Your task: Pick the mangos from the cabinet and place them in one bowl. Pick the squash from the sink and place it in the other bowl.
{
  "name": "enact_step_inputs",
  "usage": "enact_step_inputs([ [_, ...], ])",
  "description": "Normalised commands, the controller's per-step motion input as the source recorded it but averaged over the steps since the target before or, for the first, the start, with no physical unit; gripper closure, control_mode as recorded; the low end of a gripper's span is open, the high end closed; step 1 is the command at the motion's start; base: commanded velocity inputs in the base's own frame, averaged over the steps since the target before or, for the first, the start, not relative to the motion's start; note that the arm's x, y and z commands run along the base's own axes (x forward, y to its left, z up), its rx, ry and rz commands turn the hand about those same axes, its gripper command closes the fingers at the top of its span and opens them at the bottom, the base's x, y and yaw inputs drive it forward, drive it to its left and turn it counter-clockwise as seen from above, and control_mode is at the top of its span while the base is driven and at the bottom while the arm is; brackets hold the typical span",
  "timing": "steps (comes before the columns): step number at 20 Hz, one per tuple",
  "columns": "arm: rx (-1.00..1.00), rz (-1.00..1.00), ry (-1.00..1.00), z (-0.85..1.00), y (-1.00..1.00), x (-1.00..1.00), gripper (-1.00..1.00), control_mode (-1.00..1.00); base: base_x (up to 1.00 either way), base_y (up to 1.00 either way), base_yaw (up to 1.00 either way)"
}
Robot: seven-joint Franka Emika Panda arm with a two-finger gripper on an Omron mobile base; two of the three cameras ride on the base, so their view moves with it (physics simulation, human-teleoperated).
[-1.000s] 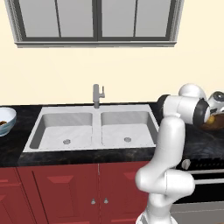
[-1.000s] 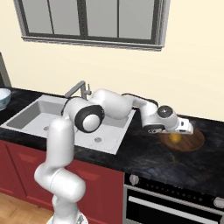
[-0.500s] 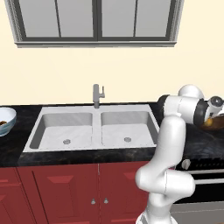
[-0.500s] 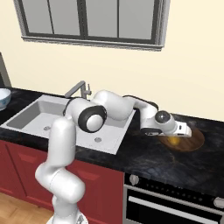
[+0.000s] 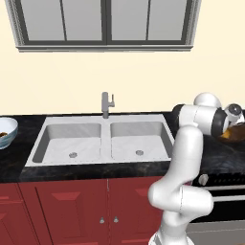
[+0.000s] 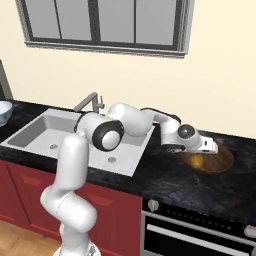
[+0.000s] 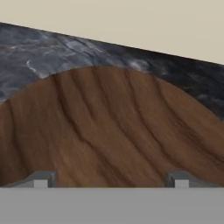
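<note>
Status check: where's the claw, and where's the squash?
Claw open, over the brown wooden bowl right of the sink. Yellow squash lies in that bowl, released. Nothing blocking.

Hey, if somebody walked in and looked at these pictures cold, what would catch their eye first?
Probably the white arm stretched to the right of the double sink, its gripper low over a brown wooden bowl on the black counter. A yellow-orange squash lies in that bowl, right below the gripper. Far left on the counter stands a pale bowl with something dark inside.
</note>
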Motion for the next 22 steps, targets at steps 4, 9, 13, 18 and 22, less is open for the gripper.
enact_step_inputs([
  [4,0.05,0.0,0.01,0.54,0.03,0.19,-1.0,-1.0,0.0,0.0,0.0],
  [9,0.01,0.0,0.03,0.86,0.29,-0.26,-1.0,-1.0,0.0,0.0,0.0],
  [13,0.0,0.02,0.01,0.65,0.56,-0.58,-1.0,-1.0,0.0,0.0,0.0],
  [18,0.0,0.03,0.04,0.71,0.63,-0.59,-1.0,-1.0,0.0,0.0,0.0],
  [22,-0.03,0.03,0.12,0.9,0.55,-0.54,-1.0,-1.0,0.0,0.0,0.0],
])
